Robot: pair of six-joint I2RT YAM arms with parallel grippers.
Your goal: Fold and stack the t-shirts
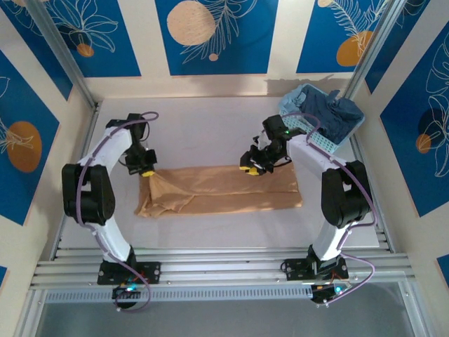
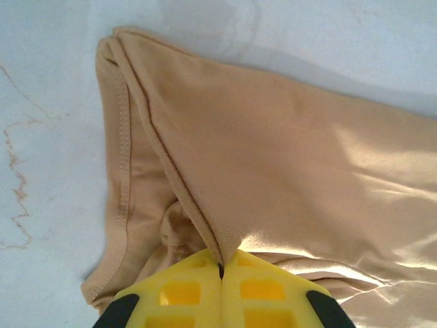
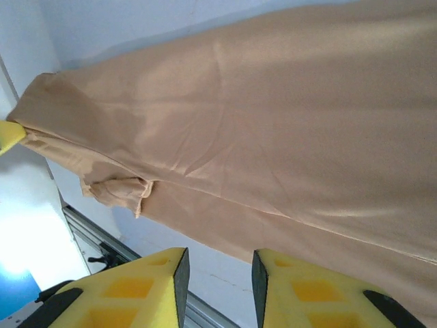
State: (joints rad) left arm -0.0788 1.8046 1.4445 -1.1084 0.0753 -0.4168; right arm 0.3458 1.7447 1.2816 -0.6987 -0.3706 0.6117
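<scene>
Pinching: left gripper (image 2: 220,265) is clamping tan shirt (image 2: 273,157) hem, at its left end, likely for lifting into fold.
right gripper (image 3: 218,273): fingers (image 3: 147,290) are hovering spread above shirt, gripping nothing.

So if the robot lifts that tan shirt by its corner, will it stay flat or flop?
Probably flop: the tan shirt bunches and wrinkles where the left pincer pinches its seam. It looks thin, so it is likely light and would hang down limp. Pushed, it would probably crumple rather than slide whole.
</scene>
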